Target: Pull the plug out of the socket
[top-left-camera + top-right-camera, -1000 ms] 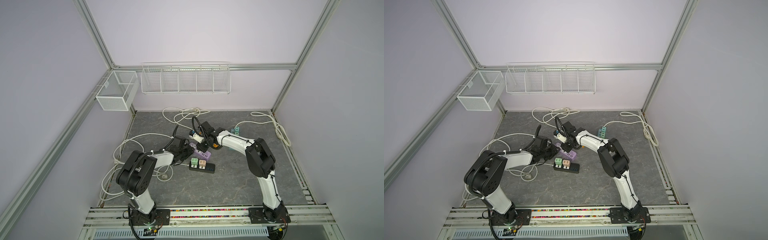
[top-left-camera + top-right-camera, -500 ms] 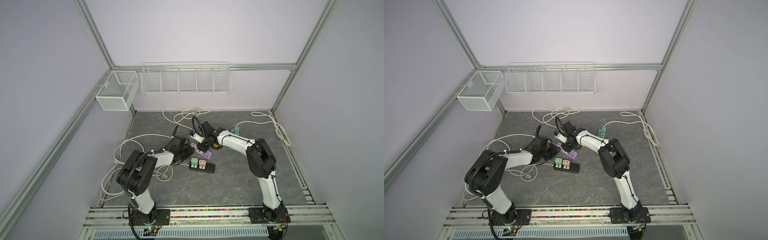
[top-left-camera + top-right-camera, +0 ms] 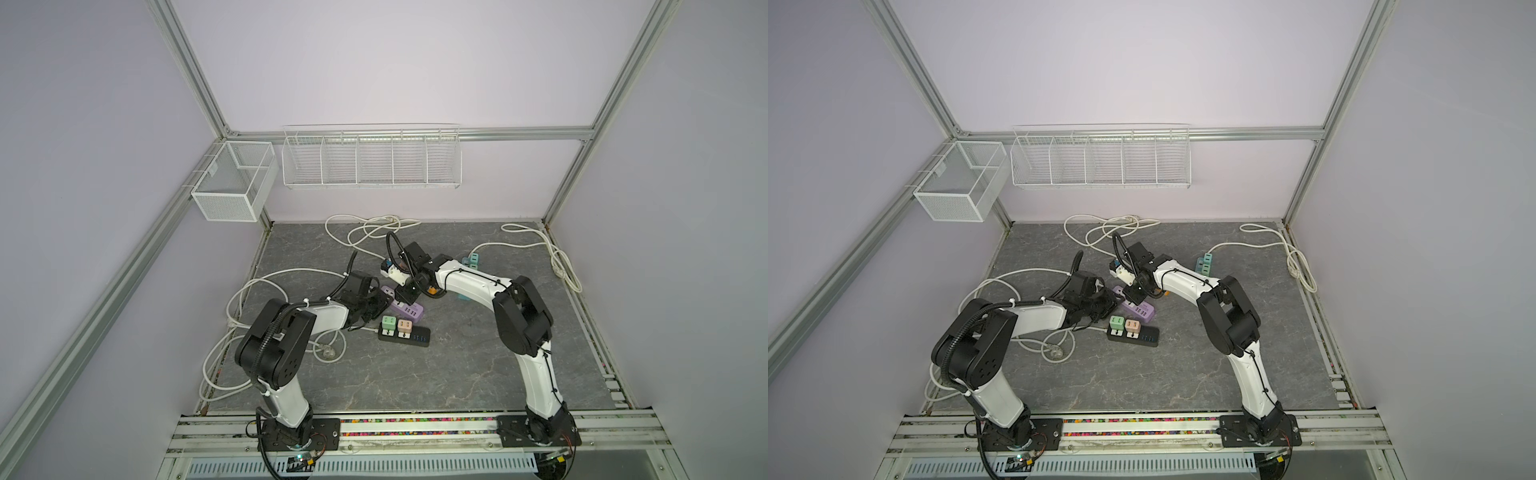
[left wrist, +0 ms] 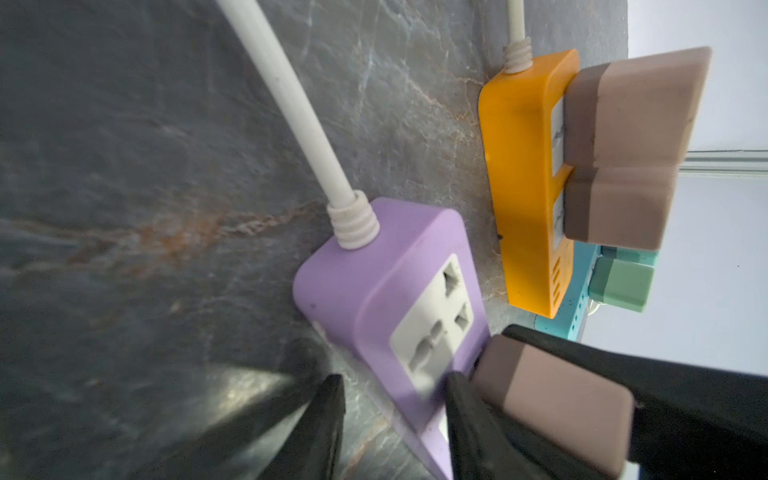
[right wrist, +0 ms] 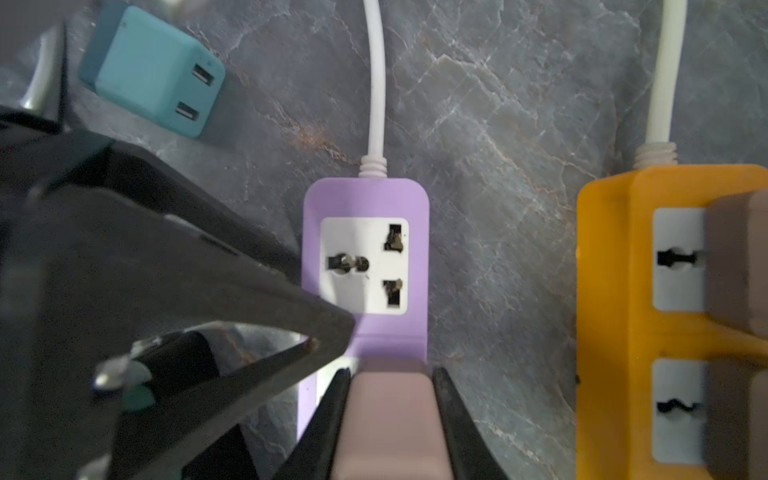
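Right wrist view: right gripper point(image 5: 390, 376) clamped on plug point(image 5: 386, 419).
Plug: on purple strip point(image 5: 365, 199), next to its free socket point(image 5: 363, 266); prongs hidden.
Left gripper point(image 4: 392, 386): partly open, straddling strip's edge.

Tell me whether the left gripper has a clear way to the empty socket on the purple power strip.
Probably yes: the left gripper sits right beside the empty socket, whose face is uncovered. The right gripper, shut on the mauve plug next door, crowds it.
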Controlling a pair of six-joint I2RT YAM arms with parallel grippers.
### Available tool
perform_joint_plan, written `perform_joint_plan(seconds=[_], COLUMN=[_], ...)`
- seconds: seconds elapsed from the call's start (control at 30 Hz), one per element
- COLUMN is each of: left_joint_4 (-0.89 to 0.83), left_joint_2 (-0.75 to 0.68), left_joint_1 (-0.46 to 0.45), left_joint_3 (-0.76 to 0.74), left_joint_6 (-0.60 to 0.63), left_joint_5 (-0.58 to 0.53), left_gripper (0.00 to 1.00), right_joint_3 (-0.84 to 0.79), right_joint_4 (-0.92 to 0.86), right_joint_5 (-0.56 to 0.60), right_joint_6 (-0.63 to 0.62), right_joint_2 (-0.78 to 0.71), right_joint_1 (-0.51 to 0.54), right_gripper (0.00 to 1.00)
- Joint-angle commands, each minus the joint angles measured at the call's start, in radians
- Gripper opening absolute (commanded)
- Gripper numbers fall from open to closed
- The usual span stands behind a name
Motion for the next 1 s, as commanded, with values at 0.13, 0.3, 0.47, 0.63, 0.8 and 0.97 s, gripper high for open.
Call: perform_joint_plan(seconds=[0.13,0.3,0.47,0.63,0.8,0.97], left_joint_4=[-0.188,-0.195,-0.240,-0.282,-0.317,-0.304], left_joint_2=[0.068,0.050,0.064,0.062,0.069,0.065], left_joint_1=[-0.005,-0.005,-0.005,-0.007,-0.006,-0.006], left_joint_3=[-0.011,-0.071,-0.050,-0.024,-0.012,-0.018], left_joint_6=[0.042,0.031,0.052,0.072,0.094,0.085], left_joint_5=[-0.030,-0.076,-0.079,-0.091,-0.100,-0.097], left_gripper=[0.40,0.40,0.39,0.39,0.39,0.39], right_joint_3=[-0.025,-0.012,-0.051,-0.102,-0.031,-0.029], right_joint_4=[0.061,0.062,0.076,0.142,0.080,0.062], right_joint_5=[-0.018,0.001,0.006,0.007,0.078,-0.003], right_joint_6=[-0.055,-0.058,-0.049,-0.033,-0.088,-0.070], right_joint_2=[-0.056,-0.059,-0.082,-0.109,-0.096,-0.093], right_joint_1=[-0.002,-0.017,0.017,-0.001,-0.024,-0.027], right_gripper=[0.12,0.11,0.11,0.10,0.09,0.09])
